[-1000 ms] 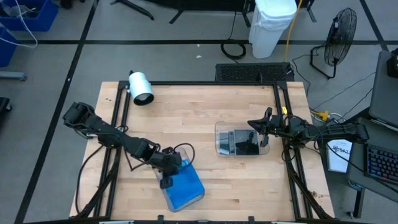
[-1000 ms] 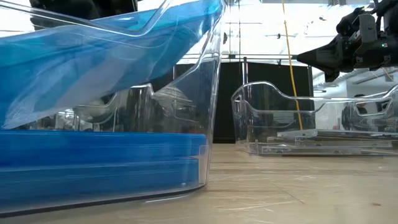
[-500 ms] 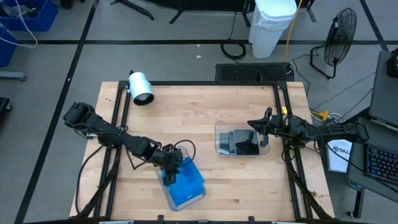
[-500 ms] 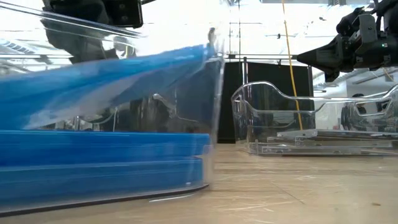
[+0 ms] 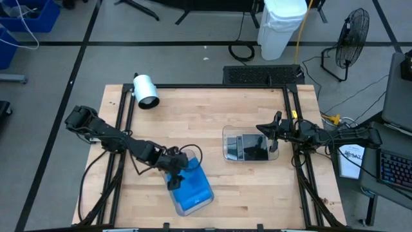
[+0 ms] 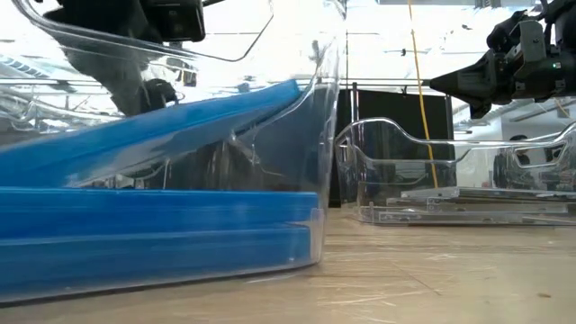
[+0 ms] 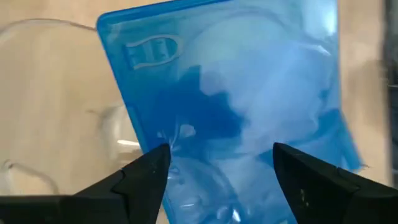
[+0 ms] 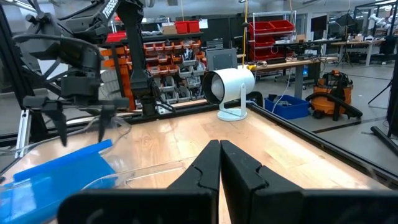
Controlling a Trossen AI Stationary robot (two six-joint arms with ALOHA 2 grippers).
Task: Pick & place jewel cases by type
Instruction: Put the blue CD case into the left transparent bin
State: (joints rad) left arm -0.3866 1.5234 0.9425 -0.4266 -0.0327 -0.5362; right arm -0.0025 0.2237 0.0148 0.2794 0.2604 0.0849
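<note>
A bright blue jewel case point(image 7: 236, 81) lies slanted inside the clear tray point(image 5: 193, 156) at the table's near middle. Its raised end leans on the tray's wall point(image 6: 310, 99); its low end rests on the flat stack of blue jewel cases point(image 6: 153, 225). My left gripper point(image 7: 221, 152) hangs open just above the slanted case point(image 5: 192, 190), its fingers apart and holding nothing. My right gripper point(image 8: 219, 155) is shut and empty, level above the second clear tray point(image 5: 226, 145), which holds dark jewel cases point(image 5: 254, 148).
A white cylindrical device point(image 5: 145, 91) stands at the table's far left corner. Black rails point(image 5: 293, 109) run along the table's edges. Bare wood lies between the two trays point(image 5: 212, 116) and across the far half.
My left gripper has opened and let go of the top blue jewel case. The case has dropped from a steep tilt: its raised end has come down along the tray's wall, while its low end stays on the stack.
</note>
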